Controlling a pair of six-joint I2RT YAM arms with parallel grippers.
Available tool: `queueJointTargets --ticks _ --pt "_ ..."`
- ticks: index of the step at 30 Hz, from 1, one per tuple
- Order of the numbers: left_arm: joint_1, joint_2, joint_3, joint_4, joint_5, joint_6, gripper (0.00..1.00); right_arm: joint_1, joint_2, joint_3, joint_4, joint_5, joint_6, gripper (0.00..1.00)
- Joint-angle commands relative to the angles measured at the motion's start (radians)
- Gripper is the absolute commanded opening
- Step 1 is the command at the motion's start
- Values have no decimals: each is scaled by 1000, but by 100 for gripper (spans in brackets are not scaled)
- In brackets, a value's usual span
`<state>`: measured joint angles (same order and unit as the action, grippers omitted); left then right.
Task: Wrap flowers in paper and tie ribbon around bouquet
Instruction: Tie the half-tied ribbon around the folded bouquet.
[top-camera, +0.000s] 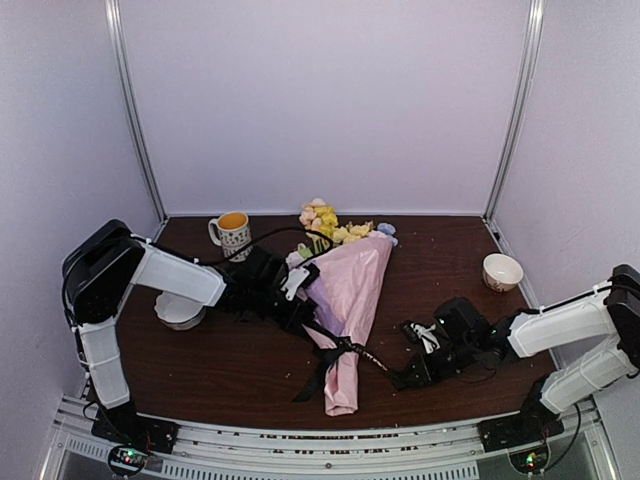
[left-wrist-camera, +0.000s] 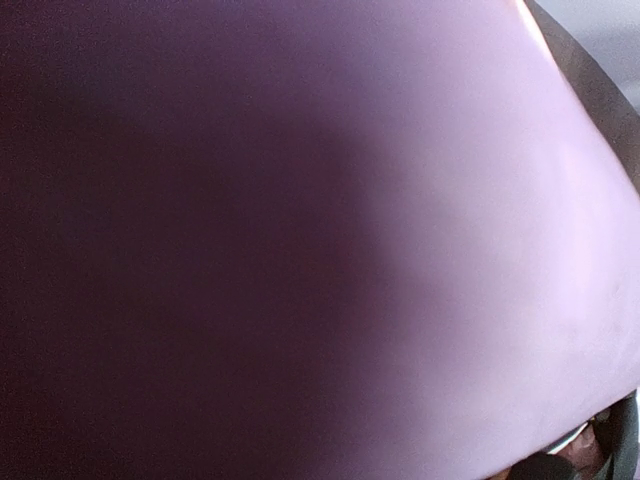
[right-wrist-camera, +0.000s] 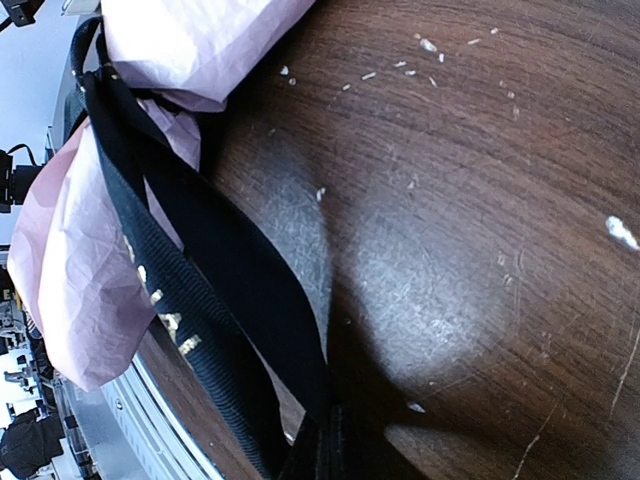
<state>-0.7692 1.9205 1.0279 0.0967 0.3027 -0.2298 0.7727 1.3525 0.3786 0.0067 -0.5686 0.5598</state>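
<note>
Inspecting the scene, you will find the bouquet (top-camera: 352, 300) lying flat on the table (top-camera: 450, 250). Its paper (top-camera: 360, 270) forms a pink cone with the narrow end toward the arm bases, and the flowers (top-camera: 328, 222) spill from the wide far end. The black ribbon (right-wrist-camera: 210, 290) girdles the bouquet's narrow part, with tails trailing beside it. Your left gripper (top-camera: 300, 312) lies against the bouquet's left flank, fingers closed together; its wrist camera shows only pink paper, so whether anything is pinched cannot be told. Your right gripper (top-camera: 408, 378) sits just right of the bouquet's narrow end, fingers clamped on a ribbon strand. A mug (top-camera: 233, 233) stands left of the bouquet's far end, and a bowl (top-camera: 502, 271) well to its right.
</note>
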Motion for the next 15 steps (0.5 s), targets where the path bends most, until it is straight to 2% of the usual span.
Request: queueJointTargets --ticks 1,6,8,13,14,15 --pt "7 -40 -22 47 11 27 0 5 24 -56 -145 59 -10 0" --pt "-42 -154 -85 137 65 96 0 5 -13 24 -190 74 -36 0" --pt "-69 -192 -90 145 92 128 0 5 -47 73 -227 110 -59 10" --pt "-100 -216 -68 103 132 166 0 4 -121 192 -351 210 -145 63" --pt "-102 -216 -64 98 142 168 0 1 -142 209 -366 226 -166 77" --pt "-103 -216 -62 98 149 168 0 -1 -163 224 -374 247 -185 96"
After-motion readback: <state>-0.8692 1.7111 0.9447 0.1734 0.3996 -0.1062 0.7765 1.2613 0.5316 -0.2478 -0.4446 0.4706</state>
